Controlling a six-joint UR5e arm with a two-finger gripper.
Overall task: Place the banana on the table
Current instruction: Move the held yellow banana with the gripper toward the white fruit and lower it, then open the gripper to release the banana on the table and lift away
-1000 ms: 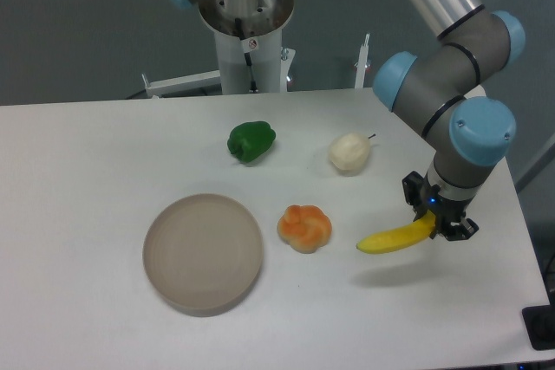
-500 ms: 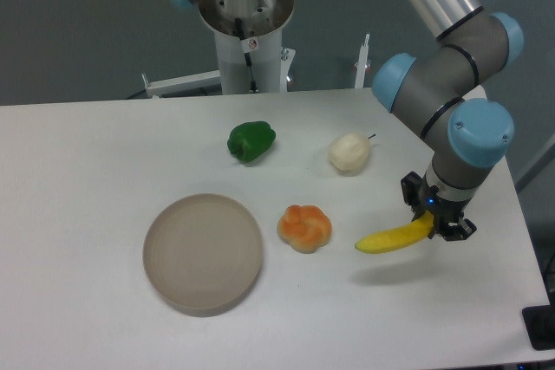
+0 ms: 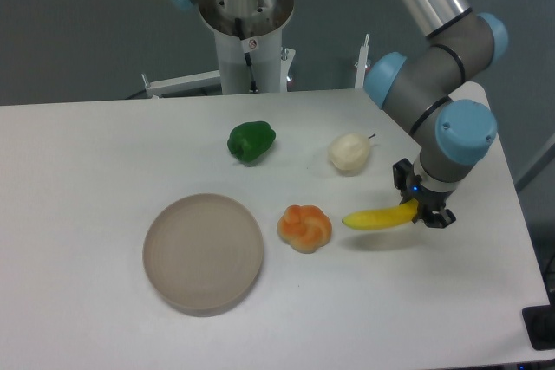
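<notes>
The yellow banana [image 3: 375,219] is held by its right end in my gripper [image 3: 421,209], which is shut on it. It hangs roughly level, a little above the white table [image 3: 87,171], with its shadow just below it. Its free tip points left toward the orange lobed item [image 3: 304,227], a short gap away.
A round beige plate [image 3: 203,253] sits front left of centre. A green pepper [image 3: 251,140] and a cream pear-shaped item [image 3: 349,152] lie further back. The arm's base column [image 3: 247,32] stands behind the table's far edge. The table's right edge is near my gripper.
My gripper has moved left and slightly away from the front edge with the banana in it. The banana's tip is now closer to the orange item.
</notes>
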